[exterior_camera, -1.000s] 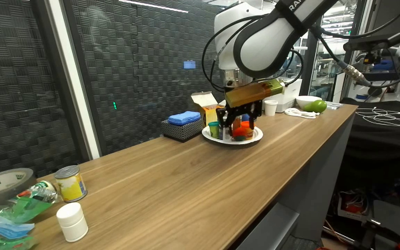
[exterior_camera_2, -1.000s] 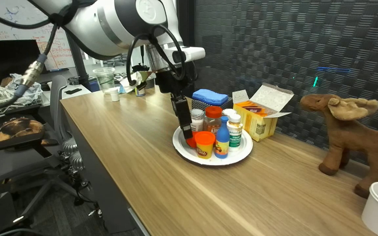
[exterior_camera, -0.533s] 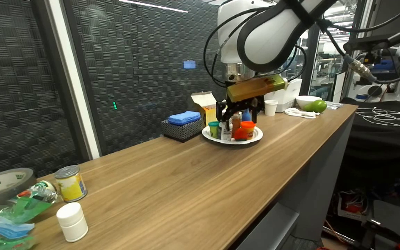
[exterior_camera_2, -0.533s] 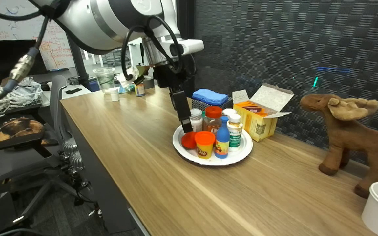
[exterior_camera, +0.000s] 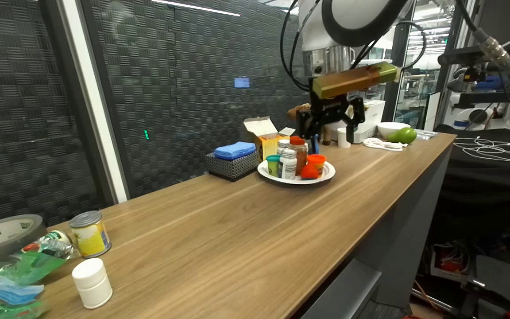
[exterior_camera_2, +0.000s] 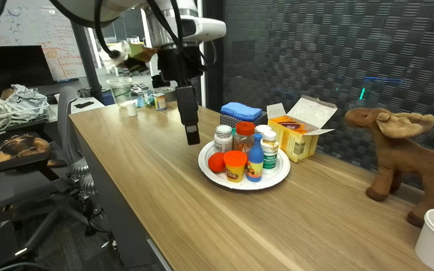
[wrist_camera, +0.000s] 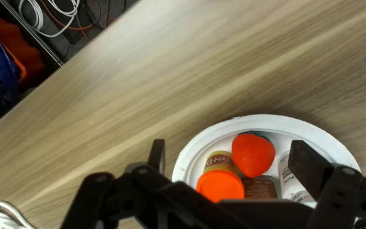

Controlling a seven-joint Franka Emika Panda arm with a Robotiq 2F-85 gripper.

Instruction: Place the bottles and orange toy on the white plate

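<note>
I remotely held the gripper point(wrist_camera: 228, 144) spread and clear of the white plate point(exterior_camera_2: 247, 185), which bore the orange toy point(exterior_camera_2: 216, 162) and upright bottles point(exterior_camera_2: 255, 163).

White plate point(exterior_camera_2: 219, 180): crowded with bottles point(exterior_camera_2: 255, 158); flanked towards dark wall point(exterior_camera_2: 333, 56) by yellow box point(exterior_camera_2: 296, 145) and patterned box point(exterior_camera: 235, 166); free passage is afforded across the surface point(exterior_camera_2: 160, 169) opposite.

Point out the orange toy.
In an exterior view, the orange toy sits at left on the white plate, beside the orange-lidded tub, in front of a white-capped bottle.
</note>
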